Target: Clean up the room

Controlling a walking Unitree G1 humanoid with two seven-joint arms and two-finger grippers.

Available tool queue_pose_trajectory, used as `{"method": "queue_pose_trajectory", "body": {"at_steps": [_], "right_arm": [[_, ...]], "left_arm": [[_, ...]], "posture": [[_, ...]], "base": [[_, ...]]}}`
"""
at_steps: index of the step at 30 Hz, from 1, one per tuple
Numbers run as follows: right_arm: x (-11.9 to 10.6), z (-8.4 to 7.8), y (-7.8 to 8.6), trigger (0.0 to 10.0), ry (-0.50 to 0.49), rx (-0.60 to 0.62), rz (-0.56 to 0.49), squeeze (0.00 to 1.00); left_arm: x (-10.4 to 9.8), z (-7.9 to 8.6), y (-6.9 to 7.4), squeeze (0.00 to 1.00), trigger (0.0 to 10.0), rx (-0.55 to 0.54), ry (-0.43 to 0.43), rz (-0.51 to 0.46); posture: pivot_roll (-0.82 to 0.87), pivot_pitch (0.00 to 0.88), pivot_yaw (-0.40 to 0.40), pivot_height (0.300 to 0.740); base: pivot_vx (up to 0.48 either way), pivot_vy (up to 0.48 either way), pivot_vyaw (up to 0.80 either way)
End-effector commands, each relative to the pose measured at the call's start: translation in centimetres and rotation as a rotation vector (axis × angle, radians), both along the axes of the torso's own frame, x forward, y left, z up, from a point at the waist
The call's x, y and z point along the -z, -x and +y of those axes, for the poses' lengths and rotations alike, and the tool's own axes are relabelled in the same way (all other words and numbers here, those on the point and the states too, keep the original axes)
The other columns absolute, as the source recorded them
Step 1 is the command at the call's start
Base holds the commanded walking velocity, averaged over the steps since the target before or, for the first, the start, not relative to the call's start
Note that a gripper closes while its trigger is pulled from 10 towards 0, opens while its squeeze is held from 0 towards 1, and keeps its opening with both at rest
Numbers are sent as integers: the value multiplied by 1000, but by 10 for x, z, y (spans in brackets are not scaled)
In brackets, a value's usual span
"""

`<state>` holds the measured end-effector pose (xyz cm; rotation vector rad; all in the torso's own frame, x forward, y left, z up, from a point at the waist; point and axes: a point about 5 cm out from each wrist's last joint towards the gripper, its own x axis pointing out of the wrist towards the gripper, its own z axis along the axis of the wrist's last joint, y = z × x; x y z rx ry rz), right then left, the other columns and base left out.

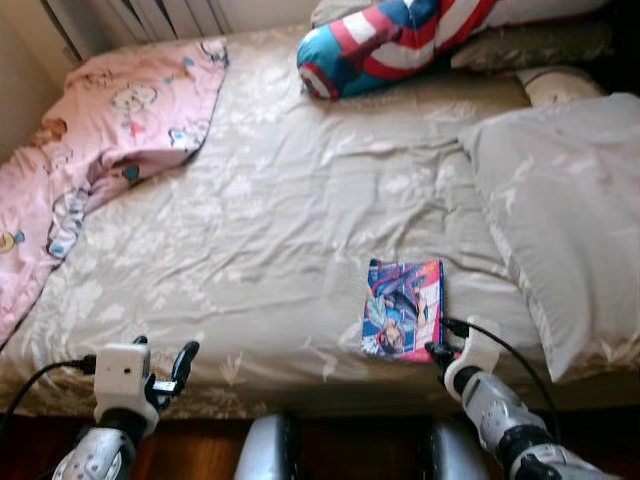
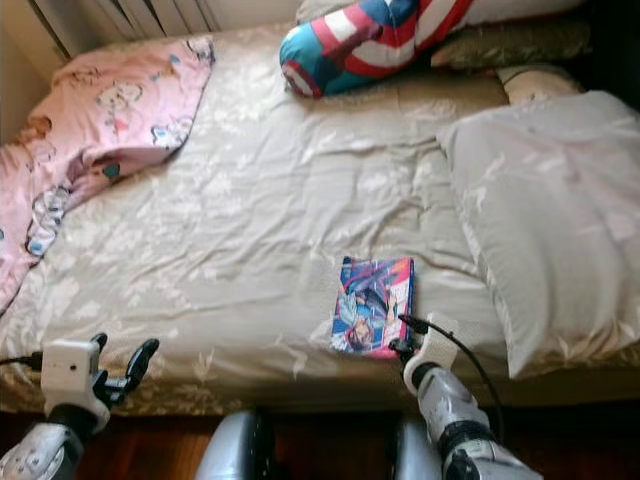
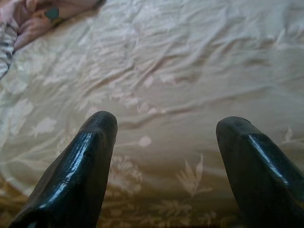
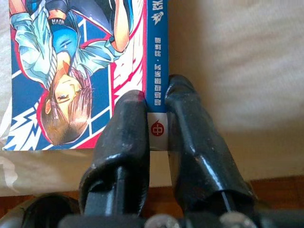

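Where the book point(image 1: 404, 309) lies flat near the front edge of the bed point(image 1: 260, 250), clamped at its near corner by the right gripper point(image 4: 156, 123). Fingers point(image 4: 124, 137) nearly together, one on the cover, the other on the far side of the blue spine, pinching that spine at its lower end. Cover up, bright with a comic figure in blue, red and white. Just left of the grey pillow point(image 1: 560, 220) that slopes along the bed's right side, not touching it as far as can be told.

Left of the book, well apart from it, at the same front edge: the left gripper point(image 1: 165, 365), fingers point(image 3: 80, 166) spread wide, holding nothing, poised above the beige flowered sheet with no clear contact.

Far beyond the book, at the bed's back edge, a long red, white and blue striped cushion point(image 1: 400, 40). Over the bed's far left corner, draped and rumpled, a pink blanket point(image 1: 120, 120) with cartoon prints. Below the front edge, dark wooden floor point(image 1: 340, 450).
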<state>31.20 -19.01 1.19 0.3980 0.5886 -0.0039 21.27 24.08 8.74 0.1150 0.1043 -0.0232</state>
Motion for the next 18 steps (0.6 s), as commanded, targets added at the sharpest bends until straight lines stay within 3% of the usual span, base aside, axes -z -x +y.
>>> {"method": "queue_pose_trajectory", "body": {"at_steps": [1, 6, 16, 17, 18], "right_arm": [[8, 6, 6, 10000, 2, -29, 50, 0], [0, -1, -1, 10000, 36, -46, 46, 0], [2, -10, 3, 10000, 73, -71, 66, 8], [2, -11, 3, 10000, 83, -71, 67, 161], [2, -12, 3, 10000, 93, -69, 66, 153]], "left_arm": [[0, 8, 4, 0, 10000, -20, -10, 18], [-2, 9, 3, 0, 10000, -19, -13, 22], [-3, 11, 3, 0, 10000, -16, -18, 29], [-4, 11, 3, 0, 10000, -16, -18, 30], [-4, 10, 2, 0, 10000, -16, -18, 30]], "posture": [[193, 281, 147, 617], [197, 290, 150, 617], [198, 295, 158, 617], [198, 295, 158, 617], [198, 295, 158, 617]], "base": [[0, 0, 0], [0, 0, 0], [0, 0, 0], [0, 0, 0], [0, 0, 0]]}}
